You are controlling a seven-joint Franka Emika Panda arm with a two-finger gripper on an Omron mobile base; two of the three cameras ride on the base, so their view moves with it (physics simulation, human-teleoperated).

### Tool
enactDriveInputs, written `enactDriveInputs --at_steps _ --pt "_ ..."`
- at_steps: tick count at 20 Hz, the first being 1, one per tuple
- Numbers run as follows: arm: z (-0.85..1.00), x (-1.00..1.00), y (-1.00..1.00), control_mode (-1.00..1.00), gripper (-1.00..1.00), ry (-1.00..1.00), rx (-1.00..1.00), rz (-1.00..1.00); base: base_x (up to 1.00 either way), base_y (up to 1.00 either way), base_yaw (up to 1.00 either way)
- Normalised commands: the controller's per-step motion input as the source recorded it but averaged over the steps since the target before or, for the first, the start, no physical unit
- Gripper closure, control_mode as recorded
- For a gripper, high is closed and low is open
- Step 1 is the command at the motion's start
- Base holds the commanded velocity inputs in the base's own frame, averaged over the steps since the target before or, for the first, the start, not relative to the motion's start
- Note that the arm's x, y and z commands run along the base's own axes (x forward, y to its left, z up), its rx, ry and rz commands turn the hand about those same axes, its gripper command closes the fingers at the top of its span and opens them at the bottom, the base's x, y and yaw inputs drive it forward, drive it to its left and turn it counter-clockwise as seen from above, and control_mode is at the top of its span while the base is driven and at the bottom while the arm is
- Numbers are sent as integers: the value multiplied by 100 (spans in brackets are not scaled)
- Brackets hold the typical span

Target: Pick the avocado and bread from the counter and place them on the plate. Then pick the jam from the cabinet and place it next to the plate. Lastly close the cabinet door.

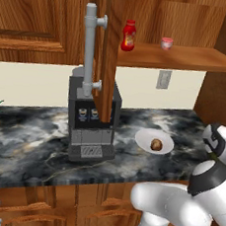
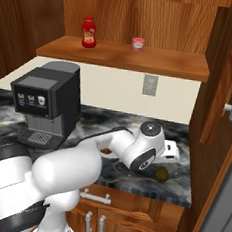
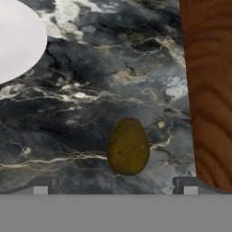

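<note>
Dark marble desk (image 1: 32,140) and wooden cabinet shelf (image 1: 190,58), each bearing things.
On the desk: coffee machine (image 1: 91,122), white plate (image 1: 144,137) carrying the bread (image 1: 156,144), avocado (image 3: 128,146) lying apart from it. On the shelf: red bottle (image 1: 128,36), jam (image 1: 166,43).

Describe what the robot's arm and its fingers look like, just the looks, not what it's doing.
The glossy white rounded arm is built of bulbous shells joined by dark grey-black joints, with a round dark cap on one joint near the wrist. No loose cables or markings show. In the hand view, the two small dark grey fingers have squared tips with paler grey pads.
</note>
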Motion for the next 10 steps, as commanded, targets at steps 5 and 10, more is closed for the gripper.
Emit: enactDriveInputs --at_steps 5,10 --pt "0 0 0 -100 -100 5 0 0 0 0 0" --pt "0 0 0 -100 -100 20 1 0 0 0 0"
